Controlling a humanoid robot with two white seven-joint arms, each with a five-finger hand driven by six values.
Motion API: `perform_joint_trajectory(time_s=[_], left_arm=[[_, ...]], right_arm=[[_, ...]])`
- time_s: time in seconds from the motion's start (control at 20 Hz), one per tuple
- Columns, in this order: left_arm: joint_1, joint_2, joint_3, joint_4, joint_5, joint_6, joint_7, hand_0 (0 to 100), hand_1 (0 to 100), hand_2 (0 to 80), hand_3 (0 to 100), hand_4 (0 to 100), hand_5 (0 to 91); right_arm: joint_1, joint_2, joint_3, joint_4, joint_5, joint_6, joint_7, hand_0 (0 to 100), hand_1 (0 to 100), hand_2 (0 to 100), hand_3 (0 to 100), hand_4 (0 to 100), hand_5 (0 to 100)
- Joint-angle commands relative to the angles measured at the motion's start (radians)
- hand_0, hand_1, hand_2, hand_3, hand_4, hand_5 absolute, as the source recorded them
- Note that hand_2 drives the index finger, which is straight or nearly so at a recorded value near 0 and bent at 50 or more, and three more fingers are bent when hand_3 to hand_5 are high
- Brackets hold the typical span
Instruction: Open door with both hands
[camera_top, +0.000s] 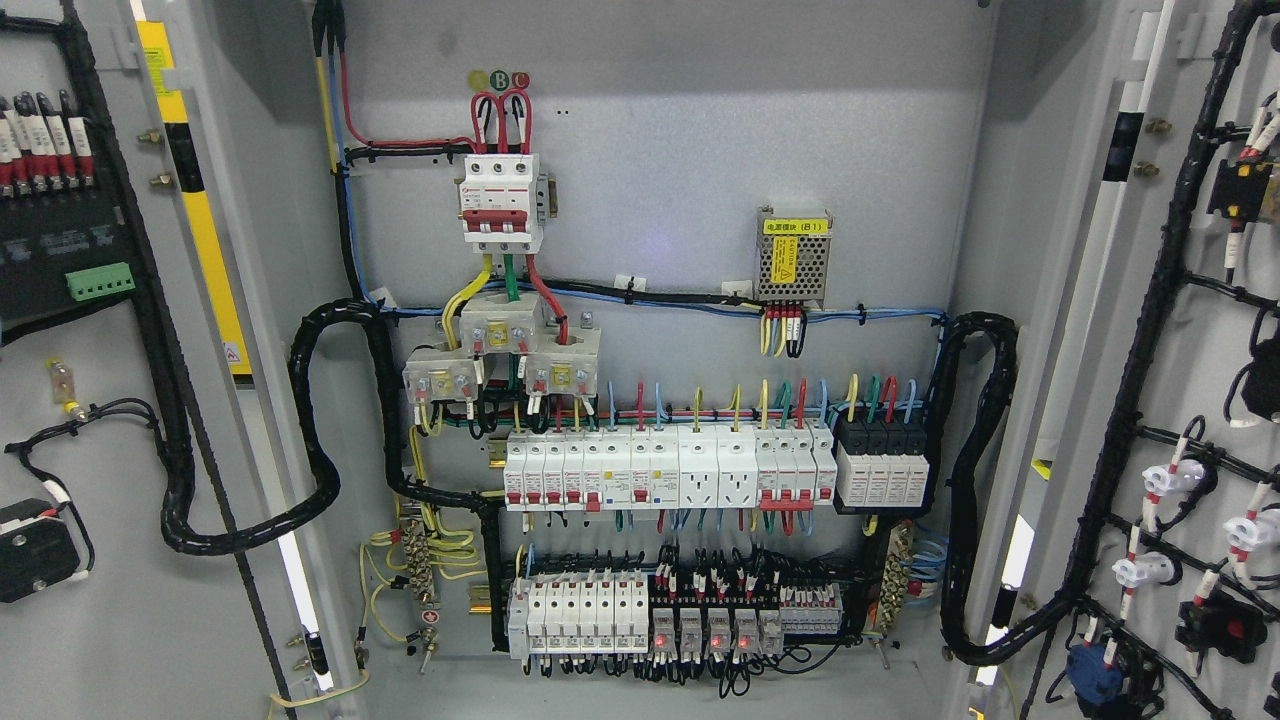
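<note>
Both doors of the grey electrical cabinet stand swung wide open. The left door (110, 620) shows its inner face at the picture's left, with black cable bundles and terminals on it. The right door (1190, 330) does the same at the picture's right, carrying wired components. Between them the cabinet's back panel (680, 150) is fully exposed. Neither of my hands nor any arm shows in the head view.
On the back panel sit a main breaker (502, 200), a small power supply (795, 255), a row of white breakers (670, 470) and a lower row of relays (670, 620). Thick black cable looms (320, 420) run from the panel to each door.
</note>
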Motion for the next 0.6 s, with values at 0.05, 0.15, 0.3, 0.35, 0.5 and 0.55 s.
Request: perform_joint_trajectory(time_s=[0.05, 0.15, 0.3, 0.35, 0.5, 0.55], left_arm=[[-0.008, -0.210, -0.251, 0.366, -0.046, 0.001, 0.005, 0, 0, 0.0, 0, 0, 0.0], [-0.036, -0.271, -0.255, 0.512, -0.047, -0.001, 0.005, 0, 0, 0.0, 0, 0, 0.0], [-0.094, -0.348, -0.246, 0.757, -0.087, -0.008, -0.004, 0, 0, 0.0, 0, 0, 0.0], [-0.116, -0.367, -0.246, 0.845, -0.096, -0.028, -0.006, 0, 0, 0.0, 0, 0, 0.0], [-0.172, -0.422, -0.251, 1.083, -0.121, -0.073, -0.015, 0, 0, 0.0, 0, 0, 0.0], [-0.194, -0.443, -0.251, 1.165, -0.127, -0.073, -0.015, 0, 0, 0.0, 0, 0, 0.0]], right_arm=[[-0.008, 0.048, 0.208, 0.506, 0.117, -0.008, 0.000, 22, 4, 0, 0, 0, 0], [-0.013, 0.074, 0.221, 0.613, 0.125, -0.008, 0.000, 22, 4, 0, 0, 0, 0], [-0.040, 0.110, 0.221, 0.802, 0.172, -0.013, 0.002, 22, 4, 0, 0, 0, 0], [-0.051, 0.122, 0.221, 0.872, 0.180, -0.011, -0.001, 22, 4, 0, 0, 0, 0], [-0.112, 0.157, 0.221, 1.107, 0.235, -0.001, -0.003, 22, 4, 0, 0, 0, 0], [-0.140, 0.170, 0.213, 1.187, 0.261, -0.001, -0.003, 22, 4, 0, 0, 0, 0]])
